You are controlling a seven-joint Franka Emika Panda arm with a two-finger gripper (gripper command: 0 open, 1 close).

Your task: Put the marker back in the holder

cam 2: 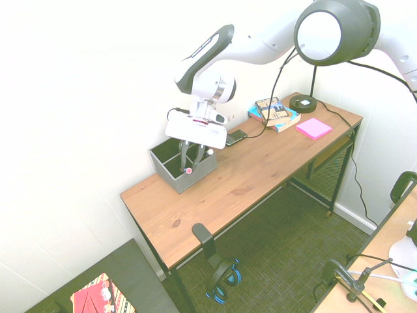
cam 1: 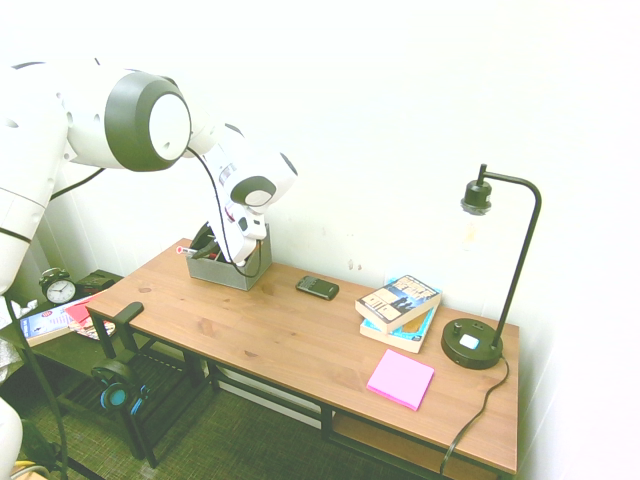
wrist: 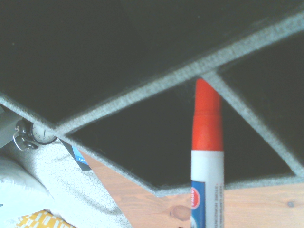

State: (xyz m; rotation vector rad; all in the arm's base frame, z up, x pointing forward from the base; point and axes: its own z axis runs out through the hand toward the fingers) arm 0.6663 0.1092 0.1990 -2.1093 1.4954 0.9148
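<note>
The grey holder (cam 1: 236, 272) stands at the back left corner of the wooden desk (cam 1: 300, 335). My gripper (cam 1: 207, 243) has come down to its open top and is shut on the marker (cam 1: 188, 251), which tilts with its red cap towards the desk's left end. From the other side the gripper (cam 2: 189, 158) hangs over the holder (cam 2: 174, 177), and the marker's cap (cam 2: 187, 170) sits at the near wall's rim. In the wrist view the marker (wrist: 207, 156) points cap-first into a dark compartment between the holder's grey dividers (wrist: 156, 88).
A black phone (cam 1: 317, 287) lies just right of the holder. Further right are stacked books (cam 1: 400, 305), a pink notepad (cam 1: 400, 379) and a black desk lamp (cam 1: 476, 342). Headphones (cam 1: 115, 388) hang at the desk's left end, by a low shelf with a clock (cam 1: 58, 288).
</note>
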